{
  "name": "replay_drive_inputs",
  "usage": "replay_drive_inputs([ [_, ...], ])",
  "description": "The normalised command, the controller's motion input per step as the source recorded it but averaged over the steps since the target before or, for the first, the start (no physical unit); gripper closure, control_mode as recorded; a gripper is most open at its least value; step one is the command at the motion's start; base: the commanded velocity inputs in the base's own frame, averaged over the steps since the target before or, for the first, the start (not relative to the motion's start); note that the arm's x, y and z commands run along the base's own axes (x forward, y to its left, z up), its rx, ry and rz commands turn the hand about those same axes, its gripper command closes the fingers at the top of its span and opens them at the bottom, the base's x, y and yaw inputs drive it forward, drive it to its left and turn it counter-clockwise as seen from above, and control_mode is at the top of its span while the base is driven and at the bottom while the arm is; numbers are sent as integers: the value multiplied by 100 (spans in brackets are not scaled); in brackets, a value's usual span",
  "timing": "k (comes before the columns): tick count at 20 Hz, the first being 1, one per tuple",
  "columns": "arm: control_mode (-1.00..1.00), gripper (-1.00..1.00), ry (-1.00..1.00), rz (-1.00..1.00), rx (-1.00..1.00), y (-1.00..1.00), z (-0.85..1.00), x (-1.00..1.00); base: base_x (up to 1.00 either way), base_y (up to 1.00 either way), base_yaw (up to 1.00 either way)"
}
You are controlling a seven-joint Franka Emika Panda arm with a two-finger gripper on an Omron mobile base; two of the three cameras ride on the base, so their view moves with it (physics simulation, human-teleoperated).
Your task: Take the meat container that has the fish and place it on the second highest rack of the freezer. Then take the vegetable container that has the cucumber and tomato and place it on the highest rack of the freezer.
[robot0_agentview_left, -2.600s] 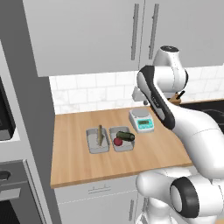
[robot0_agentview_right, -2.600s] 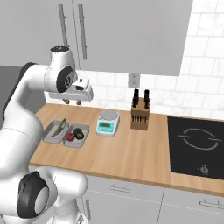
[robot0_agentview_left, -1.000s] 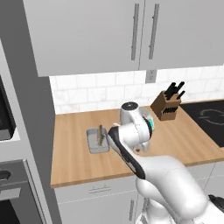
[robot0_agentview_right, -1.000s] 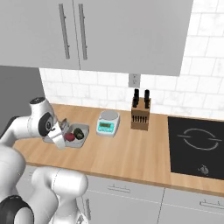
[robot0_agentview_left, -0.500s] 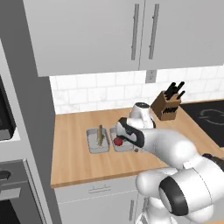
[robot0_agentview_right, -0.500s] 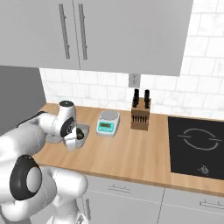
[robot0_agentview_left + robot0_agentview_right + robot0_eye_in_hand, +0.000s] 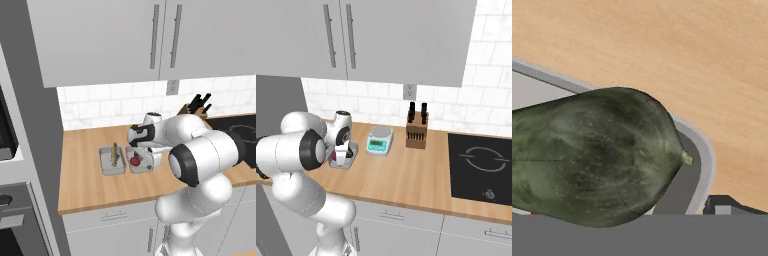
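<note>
Two grey trays sit side by side on the wooden counter. The meat container (image 7: 106, 167) on the left holds the slender fish (image 7: 115, 154). The vegetable container (image 7: 150, 167) (image 7: 352, 158) on the right holds the red tomato (image 7: 135, 161) and the dark green cucumber (image 7: 597, 160). My gripper (image 7: 142, 156) (image 7: 342, 155) is down at the vegetable container, open, with the cucumber close in front of the hand. One fingertip (image 7: 722, 206) shows just outside the tray's rim (image 7: 705, 162). The freezer and its racks are out of view.
A small scale (image 7: 379, 141) and a knife block (image 7: 416, 131) stand behind on the counter (image 7: 406, 175). A black cooktop (image 7: 481, 165) lies to the right. Wall cabinets (image 7: 125, 40) hang overhead. A tall grey panel (image 7: 30, 130) bounds the counter's left end.
The arm has folded down over the trays. The hand has dropped from above the counter to the vegetable container's right end. Both trays stay where they were.
</note>
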Motion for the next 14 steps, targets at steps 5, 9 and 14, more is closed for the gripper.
replay_drive_inputs([
  [5,-100,-100,0,-9,-1,2,-55,-11,0,0,0],
  [9,-100,-100,-7,-5,-1,0,-36,-53,0,0,0],
  [14,-100,-100,0,-2,0,-3,0,-7,0,0,0],
])
